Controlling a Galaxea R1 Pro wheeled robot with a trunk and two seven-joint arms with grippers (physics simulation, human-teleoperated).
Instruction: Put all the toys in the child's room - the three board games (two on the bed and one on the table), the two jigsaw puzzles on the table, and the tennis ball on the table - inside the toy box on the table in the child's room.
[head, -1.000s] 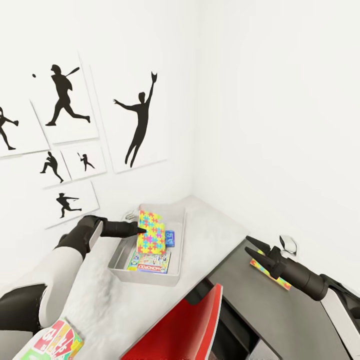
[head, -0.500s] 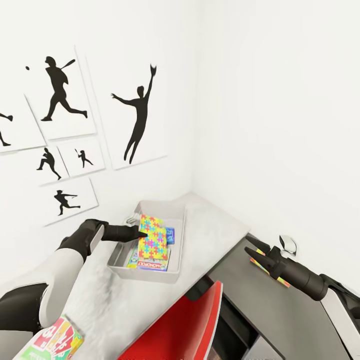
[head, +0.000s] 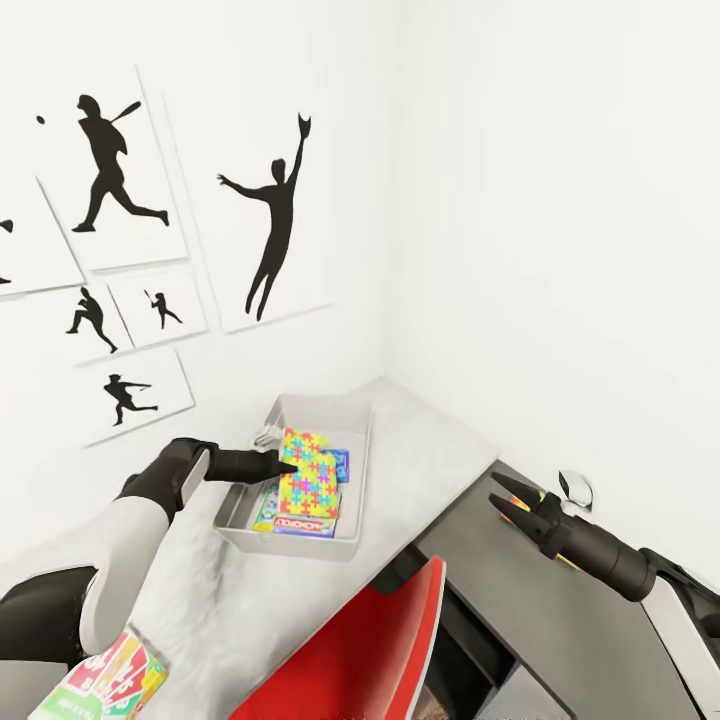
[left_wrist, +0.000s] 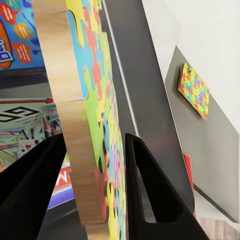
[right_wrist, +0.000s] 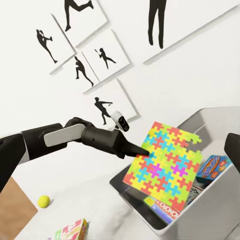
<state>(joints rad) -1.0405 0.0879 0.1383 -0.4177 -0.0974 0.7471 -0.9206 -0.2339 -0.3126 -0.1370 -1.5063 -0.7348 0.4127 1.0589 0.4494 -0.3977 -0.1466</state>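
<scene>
- Jigsaw puzzle (head: 307, 470): a flat wooden board held on edge over the toy box (head: 352, 540). Its printed face is tilted up toward the room, and its long axis runs from the bin's near end toward the far wall. Its lower edge is near the Monopoly game (head: 298, 523); contact cannot be judged.
- Left hand (head: 288, 466): pinching the jigsaw puzzle at its side edge. In the left wrist view, one dark finger (left_wrist: 150, 190) lies on the printed face and the other on the plain back. The left forearm reaches almost level across the desk (head: 420, 440) from the wall side, elbow bent.
- Toy box: stands on the pale desk top by the corner of the room. The Monopoly game lies flat at the near end; a blue board game (head: 337, 464) lies farther in.
- Second jigsaw puzzle (left_wrist: 195, 91): flat on the dark-grey lower section (head: 560, 620), well apart from the bin.
- Right hand (head: 508, 502): fingers spread, gripping nothing, hovering over the dark section with the forearm angled toward the corner.
- Red-and-green board game (head: 112, 680): on the desk's near end.
- Tennis ball (right_wrist: 43, 201): on the pale top, well apart from the bin.
</scene>
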